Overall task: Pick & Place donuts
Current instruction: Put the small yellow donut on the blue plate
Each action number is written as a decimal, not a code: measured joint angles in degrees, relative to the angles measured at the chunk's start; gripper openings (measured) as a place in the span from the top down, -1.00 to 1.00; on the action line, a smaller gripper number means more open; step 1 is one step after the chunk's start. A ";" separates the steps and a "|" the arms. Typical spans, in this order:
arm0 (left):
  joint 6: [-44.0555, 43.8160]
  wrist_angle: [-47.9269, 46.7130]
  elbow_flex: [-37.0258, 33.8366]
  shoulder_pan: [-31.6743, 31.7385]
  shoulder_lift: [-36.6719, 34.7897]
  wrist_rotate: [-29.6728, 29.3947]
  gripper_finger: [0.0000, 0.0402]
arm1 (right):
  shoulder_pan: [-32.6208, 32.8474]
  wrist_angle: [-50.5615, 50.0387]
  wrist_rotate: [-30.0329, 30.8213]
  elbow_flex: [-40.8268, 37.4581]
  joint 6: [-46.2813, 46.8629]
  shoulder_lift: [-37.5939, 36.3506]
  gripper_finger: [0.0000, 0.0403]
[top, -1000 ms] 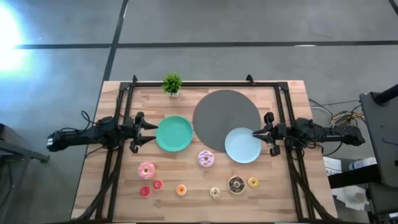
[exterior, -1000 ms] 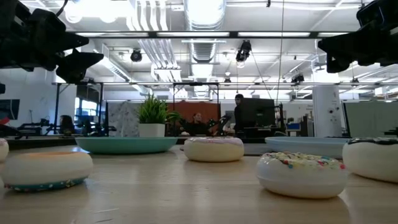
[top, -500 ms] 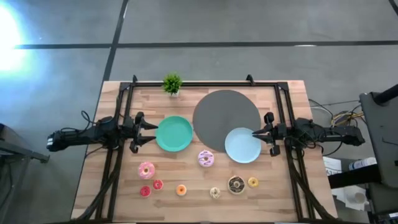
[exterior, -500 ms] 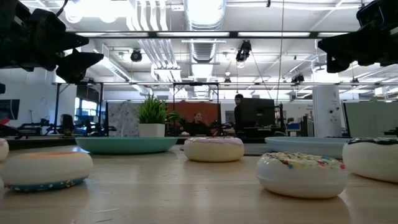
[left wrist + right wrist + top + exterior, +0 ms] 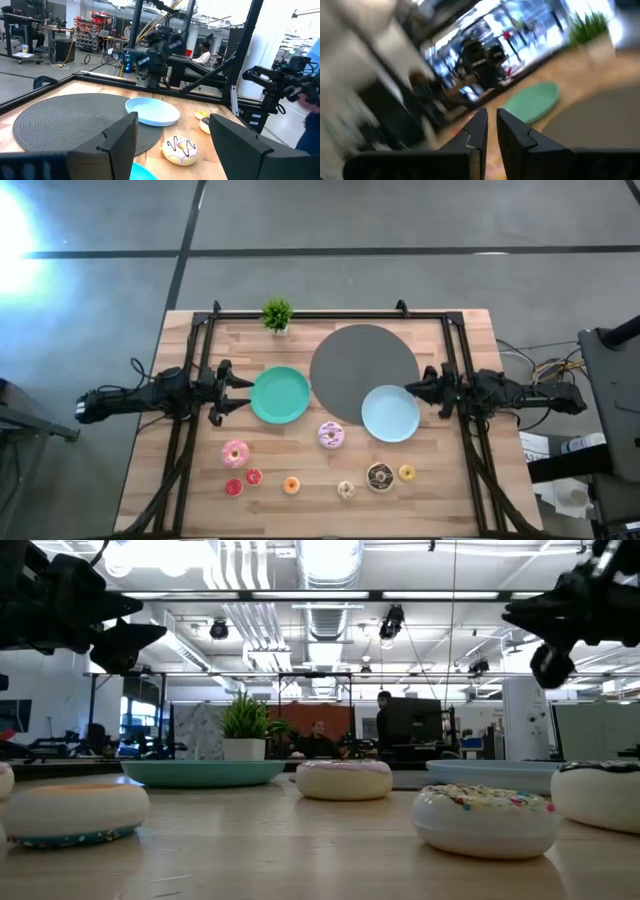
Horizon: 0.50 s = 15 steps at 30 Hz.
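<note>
The donuts lie loose along the lower part of the high view, none of them on a plate yet: the pink donut point(image 5: 235, 452) at lower left with two tiny red ones just below it, an orange one point(image 5: 291, 485) near the bottom centre, the lilac-white frosted donut point(image 5: 332, 435) in the middle, and the chocolate donut point(image 5: 379, 476) at lower right with a small yellow one point(image 5: 406, 473) just beside it. I judge them to be light, stiff toy rings with smooth, rather slippery tops. I would take each across the ring body, one finger in the hole and one outside, or across the whole width for the tiny ones, and press gently so it does not pop out.

My left tool point(image 5: 232, 392) hangs at the left of the frame, just beside the teal plate point(image 5: 280, 395), its fingers spread wide and holding nothing; the left wrist view shows the broad gap between them. My right tool point(image 5: 413, 390) sits at the right, over the edge of the pale blue plate point(image 5: 390, 413), fingers nearly pressed together with only a thin slit between them, and empty. Neither touches a donut or the desk point(image 5: 300, 470).
</note>
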 joint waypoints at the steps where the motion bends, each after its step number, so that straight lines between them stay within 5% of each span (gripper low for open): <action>1: -0.01 0.00 -0.01 0.00 0.01 -0.02 -0.09 | -0.03 -0.01 2.36 0.00 5.70 0.04 0.83; 4: 0.01 0.00 0.00 0.00 -0.01 -0.02 -0.09 | -0.05 0.00 7.43 0.00 16.09 -0.02 0.83; 15: -0.01 0.00 -0.02 0.00 -0.01 -0.02 -0.09 | -0.04 4.80 13.78 -0.02 25.37 0.14 0.83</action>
